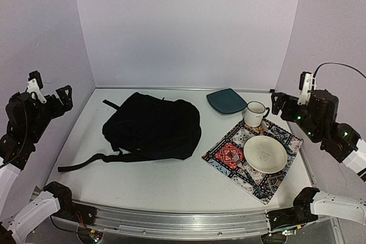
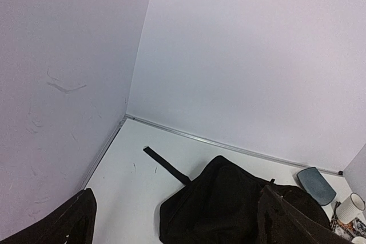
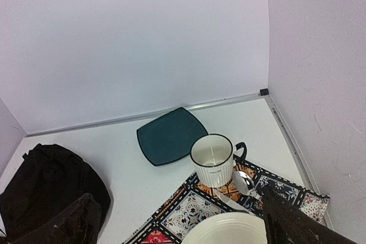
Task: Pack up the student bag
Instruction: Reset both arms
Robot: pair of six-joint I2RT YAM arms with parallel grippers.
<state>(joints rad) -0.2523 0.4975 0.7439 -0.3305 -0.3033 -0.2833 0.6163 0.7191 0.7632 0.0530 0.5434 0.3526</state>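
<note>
Black student bag [image 1: 153, 125] lies flat on the bench [image 1: 171, 181], ahead of and below the left fingers [image 2: 68, 224], spread wide and empty; right fingers [image 3: 293, 224], off to its side, gape empty too.

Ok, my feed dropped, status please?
Left gripper, right gripper open, empty, raised at the sides. Student bag lying flat, untouched. Nothing on top of it.

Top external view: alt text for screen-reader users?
Black student bag lies mid-table, straps trailing left. To its right: white plate on a patterned cloth, mug at the cloth's far corner, teal tray behind. Left end effector and right end effector hover open at the sides.
</note>
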